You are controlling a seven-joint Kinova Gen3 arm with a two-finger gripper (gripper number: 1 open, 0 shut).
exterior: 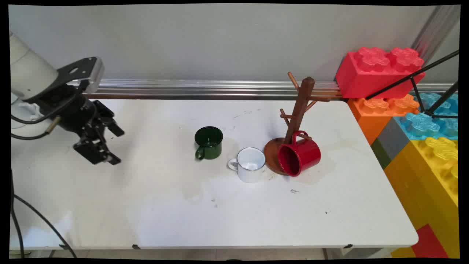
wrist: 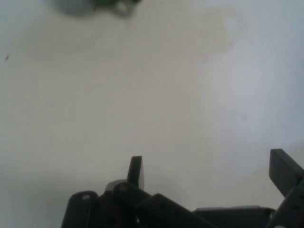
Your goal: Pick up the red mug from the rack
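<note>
We see the tool (exterior: pixel 115 145) hanging above the left part of the white counter (exterior: pixel 183 212), tilted down and toward the right, its two fingers (wrist: pixel 135 170) spread wide with nothing between them and nothing touching them; in the hand view only bare counter lies ahead, with a blurred sliver of the green mug at the top edge. Nearest to the tool, though still well apart from it, is the green mug (exterior: pixel 209 142), standing upright with its handle toward the near-left. Just beyond it, to the right and a little nearer, the white mug (exterior: pixel 250 164) also stands upright, handle to the left, close to the round base of the wooden mug tree (exterior: pixel 299 110). The red mug (exterior: pixel 299 156) hangs from one of the tree's low pegs by its handle, so it tips sideways with its mouth facing the near-left. Large toy bricks (exterior: pixel 379 71) are stacked at the counter's far right.
</note>
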